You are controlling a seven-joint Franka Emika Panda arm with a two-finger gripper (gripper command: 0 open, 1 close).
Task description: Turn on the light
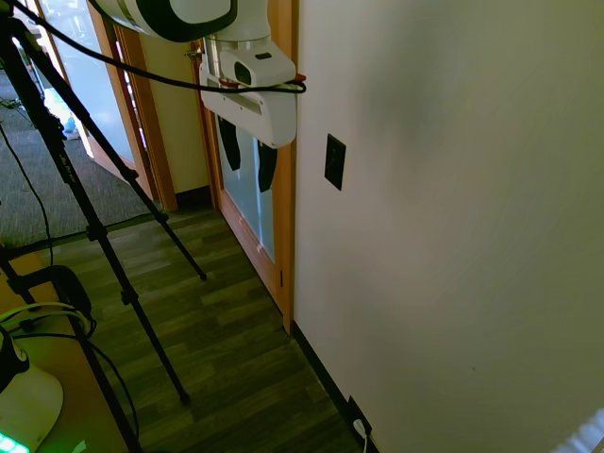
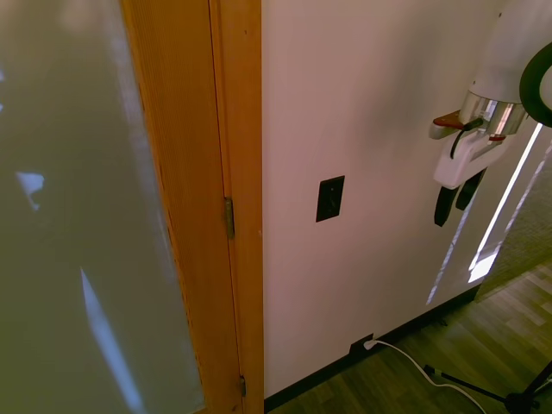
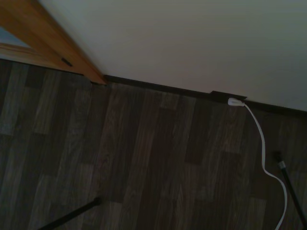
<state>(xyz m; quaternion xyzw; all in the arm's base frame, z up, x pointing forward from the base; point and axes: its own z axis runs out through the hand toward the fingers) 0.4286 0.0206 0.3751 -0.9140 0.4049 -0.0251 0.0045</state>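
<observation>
Hand (image 1: 248, 159) open, fingers pointing down, near but apart from black wall switch (image 1: 334, 161) beside wooden door frame (image 2: 237, 172).

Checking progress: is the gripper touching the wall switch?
No, the gripper hangs clear of the switch, with bare wall between them.

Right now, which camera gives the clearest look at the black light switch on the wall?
The second exterior view: the switch faces the camera nearly head-on, unobstructed, beside the wooden door frame. The first exterior view shows it small and at a steep angle along the wall. The wrist view misses it, showing only floor, baseboard and the low outlet.
</observation>
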